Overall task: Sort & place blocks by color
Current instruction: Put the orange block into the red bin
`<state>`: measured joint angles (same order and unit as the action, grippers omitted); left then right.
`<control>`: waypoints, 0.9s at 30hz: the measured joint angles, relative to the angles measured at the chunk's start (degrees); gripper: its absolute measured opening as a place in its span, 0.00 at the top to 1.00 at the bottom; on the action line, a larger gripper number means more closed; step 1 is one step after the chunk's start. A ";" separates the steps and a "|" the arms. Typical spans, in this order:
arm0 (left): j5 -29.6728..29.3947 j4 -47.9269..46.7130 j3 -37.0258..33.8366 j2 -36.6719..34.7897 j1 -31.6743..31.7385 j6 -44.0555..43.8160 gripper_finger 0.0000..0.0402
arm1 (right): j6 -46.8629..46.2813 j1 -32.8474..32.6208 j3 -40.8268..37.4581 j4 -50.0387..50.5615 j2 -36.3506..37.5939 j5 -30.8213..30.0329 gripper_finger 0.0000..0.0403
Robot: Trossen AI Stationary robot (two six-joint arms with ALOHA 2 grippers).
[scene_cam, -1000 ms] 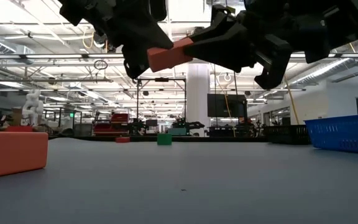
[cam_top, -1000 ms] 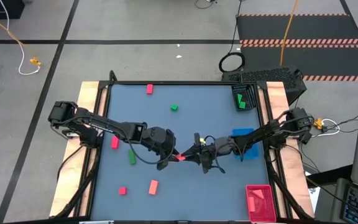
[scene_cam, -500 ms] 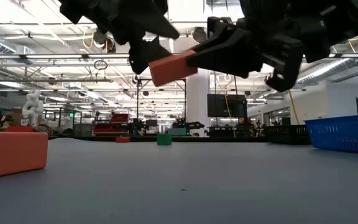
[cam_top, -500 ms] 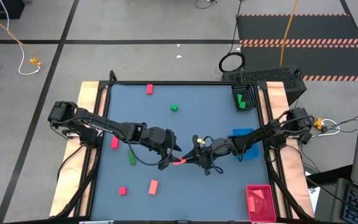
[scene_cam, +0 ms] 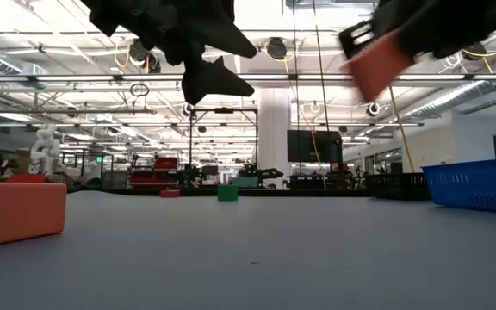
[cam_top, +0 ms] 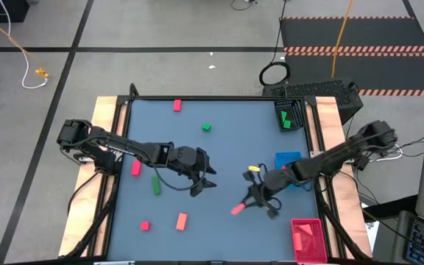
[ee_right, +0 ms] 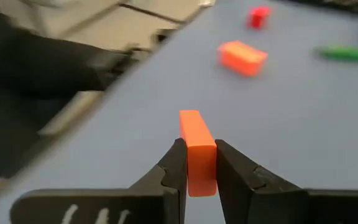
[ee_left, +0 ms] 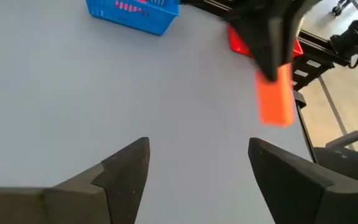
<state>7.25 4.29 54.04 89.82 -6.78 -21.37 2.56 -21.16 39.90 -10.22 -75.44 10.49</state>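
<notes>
Overhead, four salmon blocks (cam_top: 181, 220), four green blocks (cam_top: 157, 185), three pink-red blocks on the table

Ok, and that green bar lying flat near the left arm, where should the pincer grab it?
I'd take the green bar at mid-length, across its narrow width, coming straight down from above. It lies flat with both long sides clear; the pink block nearby sits apart. The open left pincer is nearer; the right pincer is shut on a salmon block.

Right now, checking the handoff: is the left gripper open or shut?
Open: the left gripper shows spread, empty fingers; the right gripper holds the salmon block.
</notes>
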 joint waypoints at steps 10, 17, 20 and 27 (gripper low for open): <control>0.02 -0.01 -0.04 0.02 0.01 -1.41 0.38 | -36.71 -9.61 0.01 11.16 9.90 13.48 0.88; 0.02 0.15 -0.04 0.02 0.01 -1.51 0.38 | -66.17 -17.87 0.00 22.76 13.74 20.48 0.87; 0.04 0.15 -0.04 0.02 -0.01 -1.65 0.38 | -74.21 -21.08 0.00 30.75 14.93 22.09 0.87; 0.07 0.03 -0.04 0.02 -0.05 -1.65 0.38 | -80.73 -24.33 -0.02 40.74 15.35 22.74 0.87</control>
<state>7.31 4.32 54.00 89.84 -6.83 -23.03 -78.17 -45.50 39.88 30.53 -60.10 33.23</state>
